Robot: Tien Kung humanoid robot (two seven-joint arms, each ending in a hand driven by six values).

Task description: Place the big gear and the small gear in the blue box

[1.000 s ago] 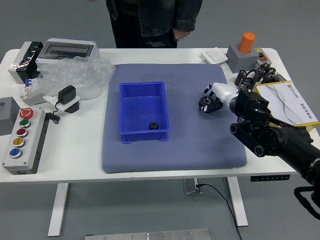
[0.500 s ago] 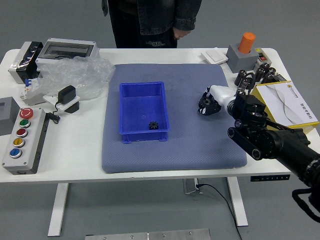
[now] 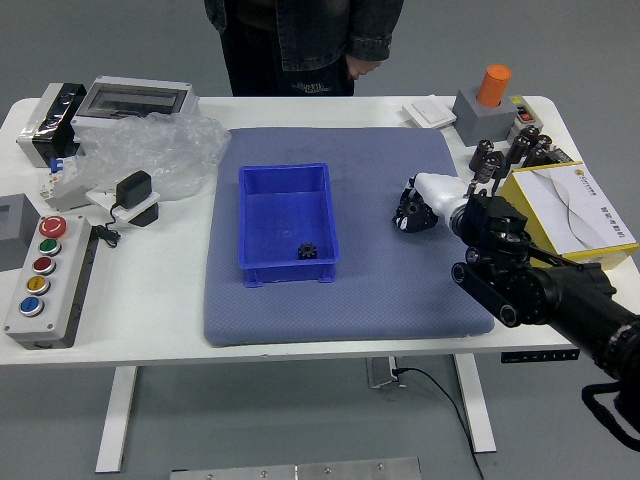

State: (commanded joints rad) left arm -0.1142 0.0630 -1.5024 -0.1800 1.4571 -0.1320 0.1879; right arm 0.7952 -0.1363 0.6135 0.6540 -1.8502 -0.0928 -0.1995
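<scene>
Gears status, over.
Small gear inside blue box. Big gear outside, at right hand; grip unclear. Left hand out of view. Box wall stands between.

The right hand is edging leftward, nearer the box, and the big gear is shifting with it.

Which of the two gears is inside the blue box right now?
The small gear, toward the near edge of the blue box. The big gear is outside it, at the right hand, over the mat.

Head view from high on the near side, well back, facing forward-down over the table
</scene>
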